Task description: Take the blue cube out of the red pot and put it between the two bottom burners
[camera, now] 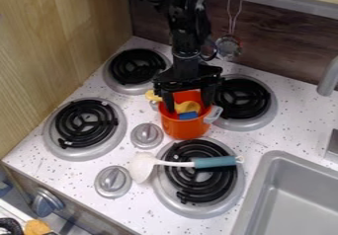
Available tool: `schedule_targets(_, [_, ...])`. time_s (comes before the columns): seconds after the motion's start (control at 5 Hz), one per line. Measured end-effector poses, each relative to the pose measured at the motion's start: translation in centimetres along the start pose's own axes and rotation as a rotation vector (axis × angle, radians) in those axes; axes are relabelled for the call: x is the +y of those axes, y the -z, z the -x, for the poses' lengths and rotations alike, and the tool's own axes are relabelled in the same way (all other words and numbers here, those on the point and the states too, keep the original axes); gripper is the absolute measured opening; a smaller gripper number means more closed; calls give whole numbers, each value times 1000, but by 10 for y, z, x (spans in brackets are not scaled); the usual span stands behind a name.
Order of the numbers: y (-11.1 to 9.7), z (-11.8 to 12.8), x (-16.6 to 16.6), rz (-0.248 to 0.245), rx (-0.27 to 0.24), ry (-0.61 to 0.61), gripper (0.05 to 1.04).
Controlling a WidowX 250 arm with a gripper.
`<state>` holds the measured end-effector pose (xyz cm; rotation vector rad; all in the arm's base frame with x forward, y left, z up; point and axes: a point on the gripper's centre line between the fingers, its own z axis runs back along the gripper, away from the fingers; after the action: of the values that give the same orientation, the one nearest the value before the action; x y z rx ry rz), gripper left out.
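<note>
Near the centre of the frame, the black two-finger claw (189,107) is hanging over the red pot (184,128) with its fingers apart, while the blue cube (188,115) is sitting inside beside a yellow object (189,106) and a white, teal-handled spoon (214,162) is lying across a black coil burner (202,183) below.

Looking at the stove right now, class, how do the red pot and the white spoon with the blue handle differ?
The red pot stands upright; the spoon lies flat across the lower right burner. The pot holds a blue cube and a yellow item, while the spoon is long and slim. Both have handles coloured unlike their bodies: grey on the pot, blue on the spoon.
</note>
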<state>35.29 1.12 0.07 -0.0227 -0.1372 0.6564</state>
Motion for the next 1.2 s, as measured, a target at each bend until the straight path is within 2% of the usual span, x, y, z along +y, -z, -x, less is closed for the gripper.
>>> schedule_targets(0.2, [6, 2, -1, 12, 6, -19, 1000])
schedule_targets(0.4, [11, 8, 3, -28, 62, -44, 999])
schedule_targets(0.8, [22, 11, 5, -14, 124, -85, 960])
schedule_targets(1.0, [28, 14, 5, -21, 150, -86, 684])
schedule_targets(1.2, [27, 13, 5, -22, 146, -87, 596])
